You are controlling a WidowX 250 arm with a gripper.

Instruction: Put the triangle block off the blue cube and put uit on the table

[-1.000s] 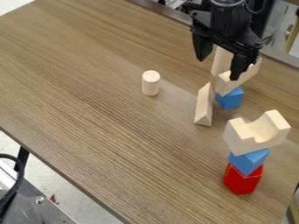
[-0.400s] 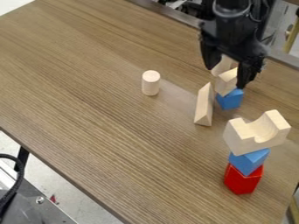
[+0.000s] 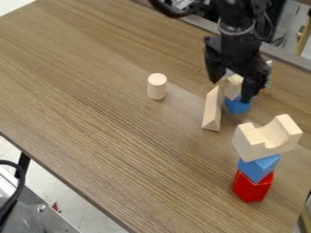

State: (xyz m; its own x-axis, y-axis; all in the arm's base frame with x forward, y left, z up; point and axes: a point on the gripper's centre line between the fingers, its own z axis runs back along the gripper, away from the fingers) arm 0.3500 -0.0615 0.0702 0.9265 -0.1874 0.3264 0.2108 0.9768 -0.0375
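Note:
The black gripper (image 3: 230, 91) is low at the upper right, open, with one finger on each side of a pale wooden block (image 3: 233, 86). That block rests on a blue cube (image 3: 238, 106); the gripper hides much of its right and rear. Whether the fingers touch the wood, I cannot tell. Just left of the cube, a long pale triangular block (image 3: 212, 110) lies on the table (image 3: 109, 113).
Nearer the front right stands a stack: a red block (image 3: 252, 187), a blue block (image 3: 260, 167) and a pale notched block (image 3: 267, 137) on top. A pale cylinder (image 3: 157, 86) stands upright left of the gripper. The table's far edge runs behind the arm.
The gripper has come down, its fingers now around the pale block on the blue cube. The blocks show no clear movement.

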